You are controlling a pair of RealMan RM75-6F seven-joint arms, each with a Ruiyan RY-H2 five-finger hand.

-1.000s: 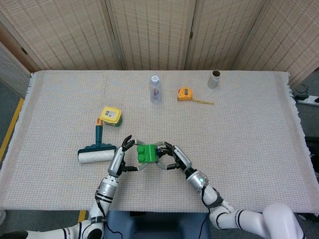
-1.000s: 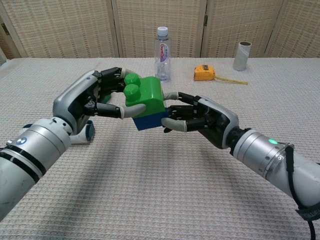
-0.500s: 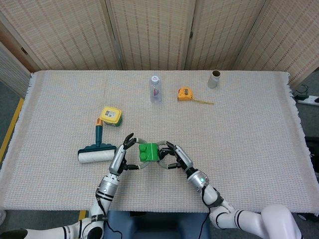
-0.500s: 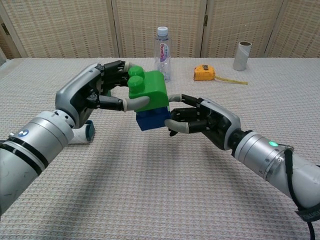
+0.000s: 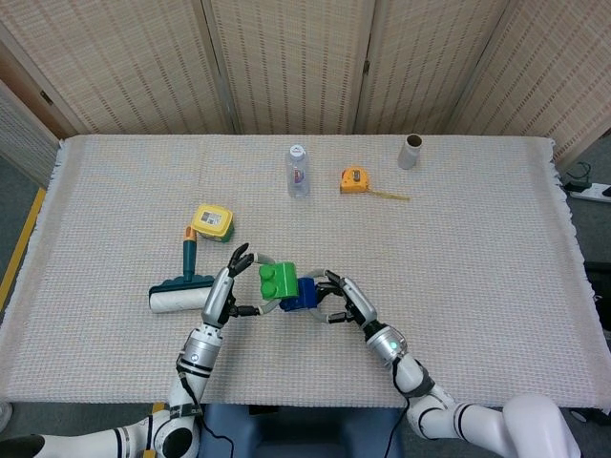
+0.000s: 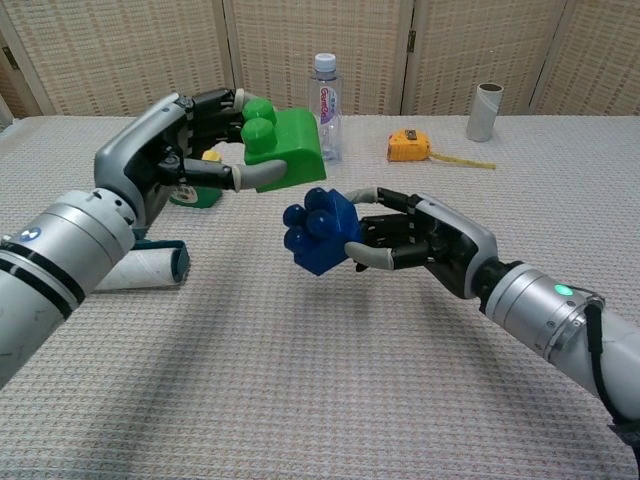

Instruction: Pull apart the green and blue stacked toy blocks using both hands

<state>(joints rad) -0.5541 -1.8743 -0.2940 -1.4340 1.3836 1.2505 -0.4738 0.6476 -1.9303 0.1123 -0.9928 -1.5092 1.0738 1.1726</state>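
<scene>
Presently, item by item:

Left hand (image 6: 185, 140): raised above the table, fingers wrapped round the green block (image 6: 280, 145); clamped on it.

Right hand (image 6: 425, 240): lower and to the other side, fingers and thumb pinched on the blue block (image 6: 320, 232); also off the cloth.

Separation: the two blocks show clear air between them in the chest view, green higher and further left, blue lower. In the head view they sit just beside each other and nearly overlap, so the gap is best read from the chest camera. Judged complete as to pulling apart; setting the pieces down may be left, if wanted at all.

Green block: glossy plastic, two round studs on top, tilted.

Blue block: smaller-looking, darker, rounded studs turned toward the camera, tipped on its side in the grasp.

Surroundings: woven table cloth (image 5: 477, 248); lint roller (image 5: 181, 291), yellow-green case (image 5: 212, 222), water bottle (image 5: 298, 172), tape measure (image 5: 354, 180), cardboard tube (image 5: 410, 151), the first two close by the left hand, the rest well apart from the hands.
</scene>
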